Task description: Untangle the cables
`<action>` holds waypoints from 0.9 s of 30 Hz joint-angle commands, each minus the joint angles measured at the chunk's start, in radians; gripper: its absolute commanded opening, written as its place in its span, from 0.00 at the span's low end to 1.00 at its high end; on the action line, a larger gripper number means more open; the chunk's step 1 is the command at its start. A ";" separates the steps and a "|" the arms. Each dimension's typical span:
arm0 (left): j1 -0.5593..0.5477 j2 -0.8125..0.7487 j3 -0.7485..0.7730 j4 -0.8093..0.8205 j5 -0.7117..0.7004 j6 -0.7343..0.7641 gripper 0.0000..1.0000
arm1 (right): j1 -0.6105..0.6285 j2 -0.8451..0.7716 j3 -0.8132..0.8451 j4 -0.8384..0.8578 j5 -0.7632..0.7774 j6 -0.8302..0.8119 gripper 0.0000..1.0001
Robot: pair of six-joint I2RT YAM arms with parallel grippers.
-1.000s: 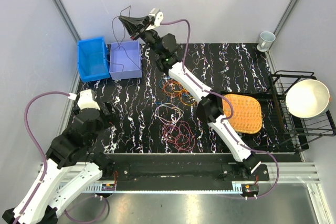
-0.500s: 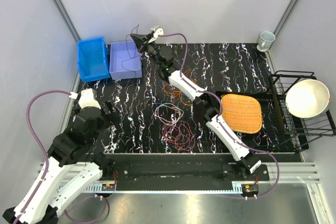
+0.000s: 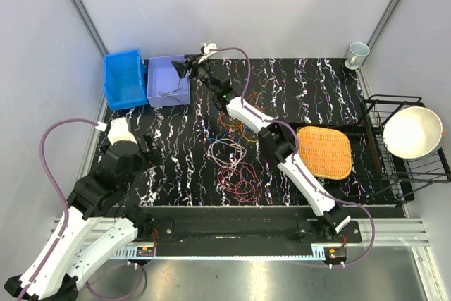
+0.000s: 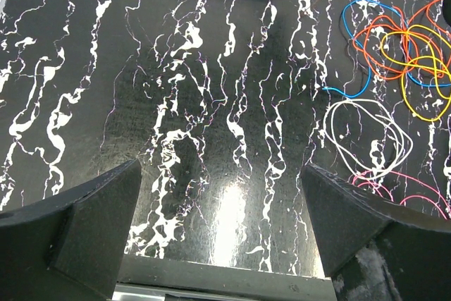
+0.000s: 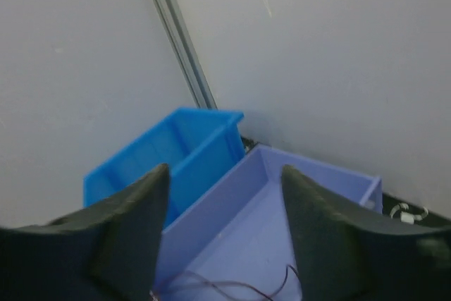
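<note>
My right gripper (image 5: pixel 224 174) hangs over the lavender plastic bin (image 5: pixel 232 206) at eleven o'clock on the table. Its two dark fingers are spread with nothing between them. Below it a thin dark cable (image 5: pixel 225 287) lies on the bin floor. My left gripper (image 4: pixel 220 174) is also wide apart and empty, hovering over bare surface at about eight o'clock.

The other cables lie near the table's centre. There is an orange, yellow and blue tangle (image 3: pixel 236 119), a whitish loop (image 3: pixel 227 151) at its six o'clock, and a magenta-red bunch (image 3: pixel 239 180) nearer me again.

My main worry is the tangle: its strands cross one another many times, so pinching one would likely drag the others up with it. Bringing the long right arm back low over the centre could also sweep loose loops together. The whitish loop is hard to pick out against the white veining, so I could easily close beside it.

The surface is a glossy black marbled mat (image 4: pixel 176 103) that throws back glare near my left fingers. A bright blue plastic bin (image 3: pixel 123 79) touches the lavender one at ten o'clock. A woven orange tray (image 3: pixel 324 151) sits at three o'clock, with a black wire rack (image 3: pixel 377 153) holding a white bowl (image 3: pixel 412 132) beyond it. A pale cup (image 3: pixel 358 53) stands at one o'clock. Plain grey walls close in the table.
</note>
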 commanded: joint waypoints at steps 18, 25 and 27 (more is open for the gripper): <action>0.007 0.386 0.028 0.266 -0.021 -0.137 0.97 | -0.001 -1.019 -1.054 -0.379 0.325 0.034 1.00; 0.013 0.587 0.025 0.608 -0.009 -0.140 0.93 | -0.007 -1.203 -1.252 -0.592 0.483 0.014 1.00; 0.014 0.703 0.079 0.642 0.031 -0.107 0.93 | -0.033 -1.220 -1.269 -0.688 0.470 0.049 1.00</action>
